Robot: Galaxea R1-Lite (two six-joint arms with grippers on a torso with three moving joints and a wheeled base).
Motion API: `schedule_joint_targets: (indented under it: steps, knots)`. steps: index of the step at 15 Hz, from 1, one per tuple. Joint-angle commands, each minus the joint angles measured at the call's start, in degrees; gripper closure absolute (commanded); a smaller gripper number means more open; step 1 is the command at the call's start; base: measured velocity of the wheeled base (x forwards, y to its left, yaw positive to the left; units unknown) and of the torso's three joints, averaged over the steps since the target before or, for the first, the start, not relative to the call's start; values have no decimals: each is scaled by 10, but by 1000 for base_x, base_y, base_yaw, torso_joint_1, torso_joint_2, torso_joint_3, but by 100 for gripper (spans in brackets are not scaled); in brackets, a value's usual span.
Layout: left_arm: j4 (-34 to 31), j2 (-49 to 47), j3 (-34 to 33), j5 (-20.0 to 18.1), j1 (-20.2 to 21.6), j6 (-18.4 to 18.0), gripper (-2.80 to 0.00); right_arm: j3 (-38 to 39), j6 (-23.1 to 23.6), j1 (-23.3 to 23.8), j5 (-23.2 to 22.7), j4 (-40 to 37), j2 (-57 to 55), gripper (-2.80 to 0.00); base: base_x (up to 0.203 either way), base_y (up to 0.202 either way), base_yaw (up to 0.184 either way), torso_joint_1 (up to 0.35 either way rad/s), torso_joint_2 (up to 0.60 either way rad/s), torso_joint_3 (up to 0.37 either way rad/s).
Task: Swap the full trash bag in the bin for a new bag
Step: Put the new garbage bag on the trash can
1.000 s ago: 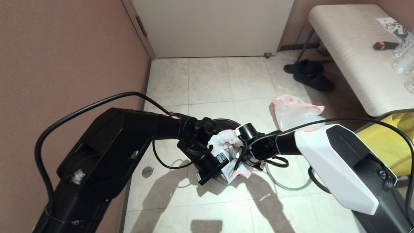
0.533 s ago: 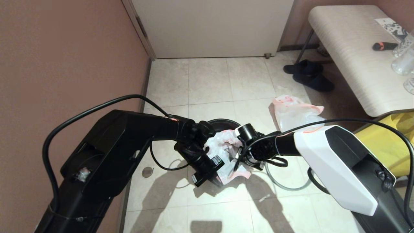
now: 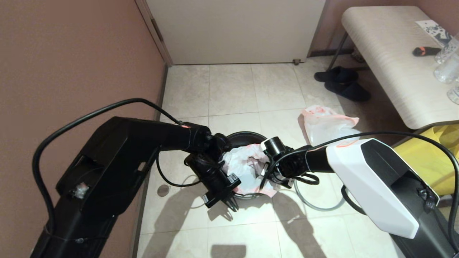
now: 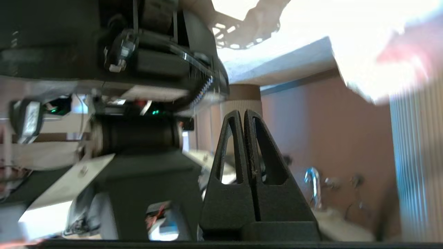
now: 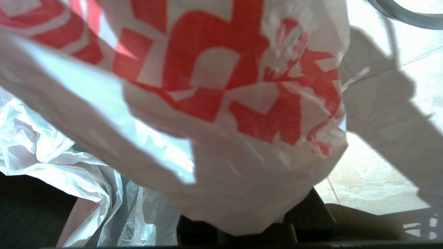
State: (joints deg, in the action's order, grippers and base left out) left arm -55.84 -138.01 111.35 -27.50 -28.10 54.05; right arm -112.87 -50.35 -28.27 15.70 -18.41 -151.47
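Observation:
The black bin (image 3: 247,137) stands on the tiles between my two arms. The new bag (image 3: 244,168), thin white plastic with a pink-red band, lies spread over the bin's mouth. My right gripper (image 3: 269,177) holds the bag's right edge; in the right wrist view the bag (image 5: 214,103) drapes over the fingers and hides them, with the dark bin inside (image 5: 27,207) below. My left gripper (image 3: 233,206) is at the bin's near-left side, clear of the bag. In the left wrist view the left gripper (image 4: 241,112) is shut with nothing in it.
The grey hoop (image 3: 315,206) lies on the floor right of the bin. A lumpy full bag (image 3: 326,125) sits beyond it. Dark shoes (image 3: 340,84), a bench (image 3: 387,53) and a yellow bag (image 3: 426,157) are to the right. The brown wall (image 3: 71,53) runs along the left.
My left gripper has swung left and nearer to me. The bag now lies flatter over the bin. The right arm has held still.

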Motion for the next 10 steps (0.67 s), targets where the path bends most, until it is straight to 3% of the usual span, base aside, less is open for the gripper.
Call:
schedule_joint_targets:
  steps: [1,3,6,10]
  knots:
    - [-15,56,0,-2,4,-5,0,0,0,0,-1,0,-3,0,0,0,0,0,0,0]
    - [-3,91,0,9,14,-31,0,-1,0,0,-18,0,5,0,0,0,0,0,0,0]
    - [25,47,1,26,53,-105,0,0,6,5,-23,-7,28,0,0,0,0,0,0,0]
    - [117,5,0,21,107,-162,0,2,61,21,-23,-19,46,0,0,0,0,0,0,0]
